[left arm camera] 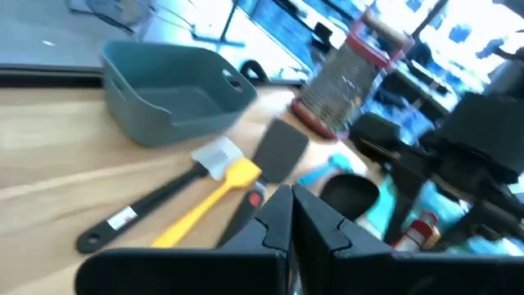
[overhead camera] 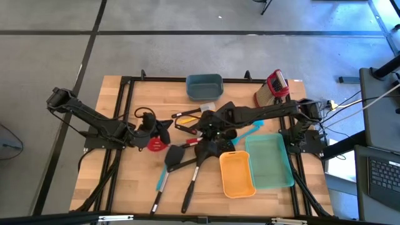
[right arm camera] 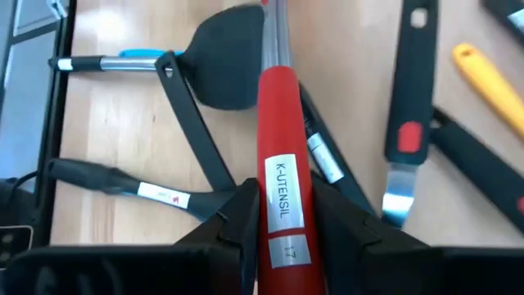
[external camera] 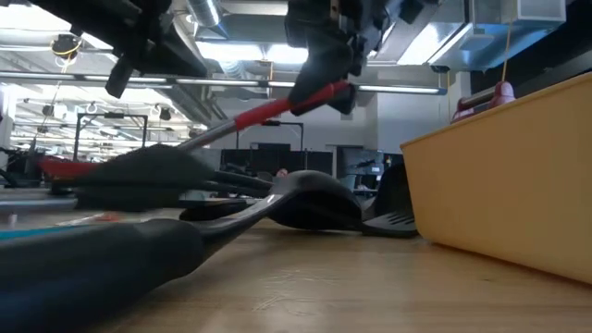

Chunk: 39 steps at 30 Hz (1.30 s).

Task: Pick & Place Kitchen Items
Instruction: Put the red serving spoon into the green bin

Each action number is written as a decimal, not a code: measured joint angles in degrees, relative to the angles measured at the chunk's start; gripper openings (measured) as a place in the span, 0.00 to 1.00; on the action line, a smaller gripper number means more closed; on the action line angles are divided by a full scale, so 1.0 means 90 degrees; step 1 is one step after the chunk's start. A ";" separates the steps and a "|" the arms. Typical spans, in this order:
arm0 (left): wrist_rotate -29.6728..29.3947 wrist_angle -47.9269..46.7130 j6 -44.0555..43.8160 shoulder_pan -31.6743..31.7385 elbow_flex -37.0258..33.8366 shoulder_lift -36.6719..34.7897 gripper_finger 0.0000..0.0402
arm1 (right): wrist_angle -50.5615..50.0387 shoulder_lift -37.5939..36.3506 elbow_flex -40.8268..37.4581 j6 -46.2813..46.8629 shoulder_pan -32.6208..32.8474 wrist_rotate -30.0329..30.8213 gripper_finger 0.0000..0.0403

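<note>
Table [overhead camera: 112, 181] first: utensil pile [overhead camera: 194, 140] mid-table, yellow bin [overhead camera: 237, 181] and teal tray [overhead camera: 272, 164] on the right arm's side. Right gripper [right arm camera: 282, 215] is clamped on a red-handled utensil [right arm camera: 277, 123] — handle runs straight out between the fingers, working end a red slotted head. It's lifted above the pile, handle slanting; the bins lie just beside it. Left gripper [left arm camera: 293, 215] is fully closed on nothing, moving by the pile's left edge.

Grey floor [overhead camera: 187, 56] with dark seams, wooden table [overhead camera: 125, 181], exposed ceiling ducts [external camera: 231, 55], bright ceiling lights [external camera: 250, 51]
</note>
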 joint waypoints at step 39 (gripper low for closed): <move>0.0644 0.3101 0.2626 -0.0574 0.0000 -0.1418 0.00 | -0.1747 -0.0012 0.2045 -0.0779 -0.0557 0.2252 0.23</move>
